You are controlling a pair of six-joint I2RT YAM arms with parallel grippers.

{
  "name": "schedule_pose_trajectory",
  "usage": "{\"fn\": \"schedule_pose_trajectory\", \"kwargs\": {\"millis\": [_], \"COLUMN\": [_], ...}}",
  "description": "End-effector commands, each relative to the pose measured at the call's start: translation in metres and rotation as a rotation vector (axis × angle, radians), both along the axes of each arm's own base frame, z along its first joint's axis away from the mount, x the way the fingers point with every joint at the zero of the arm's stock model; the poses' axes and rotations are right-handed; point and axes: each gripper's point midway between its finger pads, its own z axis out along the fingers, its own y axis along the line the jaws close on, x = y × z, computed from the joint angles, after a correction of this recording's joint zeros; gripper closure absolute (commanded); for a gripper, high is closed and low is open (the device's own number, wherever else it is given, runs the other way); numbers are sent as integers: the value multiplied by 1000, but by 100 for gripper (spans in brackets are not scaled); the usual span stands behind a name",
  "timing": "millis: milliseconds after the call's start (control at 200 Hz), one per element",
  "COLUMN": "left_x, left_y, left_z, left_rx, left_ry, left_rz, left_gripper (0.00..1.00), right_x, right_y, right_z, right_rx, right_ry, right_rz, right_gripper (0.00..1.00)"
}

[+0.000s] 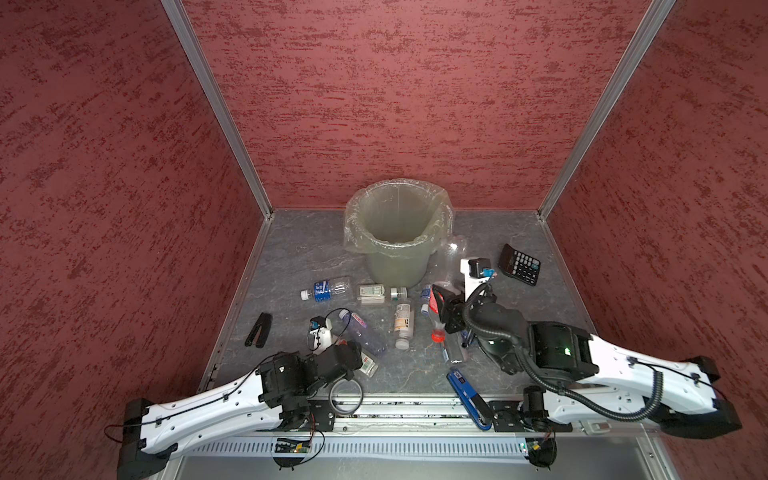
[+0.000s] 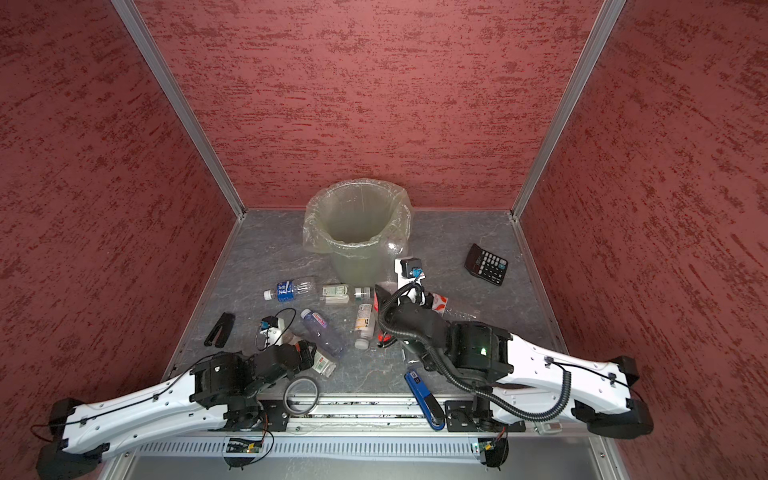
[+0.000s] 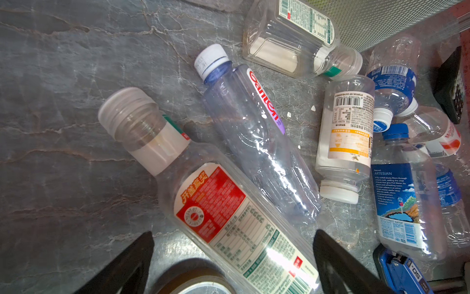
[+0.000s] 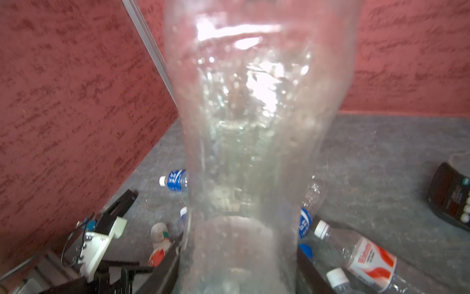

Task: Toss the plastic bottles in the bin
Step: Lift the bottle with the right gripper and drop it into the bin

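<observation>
Right gripper (image 4: 239,254): closed on a big clear plastic bottle (image 4: 254,114), tilted upward, just beside the round grey-green bin with a crinkly clear bag (image 1: 395,270), on its right side.

Left gripper (image 3: 234,233): fingers wide apart, standing on both sides of a clear flat bottle with red-and-white label (image 3: 229,216), in front of the bin and to its left.

Also lying on the grey stone-pattern table (image 1: 299,249) in front of the bin: a blue-label bottle with white cap (image 1: 326,289), a purple-tinted clear bottle (image 3: 254,142), an orange-label bottle with white cap (image 3: 343,142).

Right of the bin, well apart: a black calculator (image 1: 519,264).
</observation>
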Motion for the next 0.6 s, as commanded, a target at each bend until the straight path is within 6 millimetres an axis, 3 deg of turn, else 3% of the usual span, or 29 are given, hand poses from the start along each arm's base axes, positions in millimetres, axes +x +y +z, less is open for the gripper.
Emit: {"fn": "schedule_pose_trajectory", "kwargs": {"millis": [0,170,260,346,441,526,596], "left_x": [-1,-1,0,1,0,0,-1], "left_y": [-1,-2,-4,-5,-5,-3,-2], "left_z": [1,-3,-5,-7,-9,-9,-11], "left_rx": [-21,-26,-29,-31,-34,-33,-35], "left_ry": [7,8,6,11,16,17,18], "left_rz": [11,17,18,22,21,25,27], "left_gripper": [2,2,2,2,2,2,2], "right_x": [7,28,67,115,177,216,238], "right_y": [-13,6,16,24,53,68,66], "right_z": [70,154,186,208,203,193,186], "right_rx": [34,36,39,40,-1,-6,-14], "right_ry": [-213,-387,-426,-442,-395,-348,-327], "right_rz": [-67,-70,-78,-88,-73,-50,-75], "right_gripper": [47,46,45,32,2,1,1]}}
